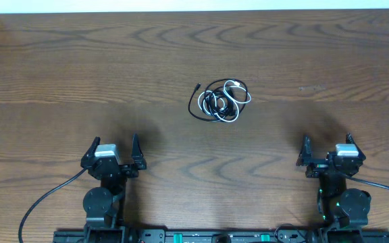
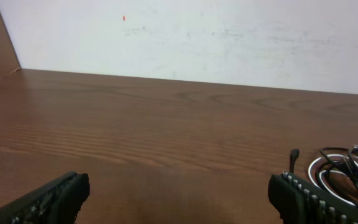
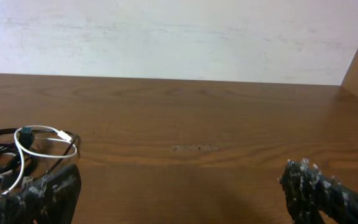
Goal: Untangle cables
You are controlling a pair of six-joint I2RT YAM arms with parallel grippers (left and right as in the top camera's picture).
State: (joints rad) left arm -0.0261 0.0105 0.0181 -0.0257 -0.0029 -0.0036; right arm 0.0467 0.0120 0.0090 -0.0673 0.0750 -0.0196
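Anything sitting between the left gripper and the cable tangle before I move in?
Nothing. Overhead, only bare wood tabletop separates the left gripper from the cables. The left wrist view agrees.

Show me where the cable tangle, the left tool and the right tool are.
cable tangle (image 1: 220, 102): overhead view, middle of the knot.
left tool (image 1: 115, 140): overhead view, midway between fingertips.
right tool (image 1: 328, 138): overhead view, midway between fingertips.

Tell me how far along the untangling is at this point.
Done: nothing that shows. The cables lie in one tangled heap on the table, with the white one looped through the black ones. In hand: nothing. The left gripper and right gripper are both open, empty and well short of the heap. Left: the whole job, pulling all the cords apart.
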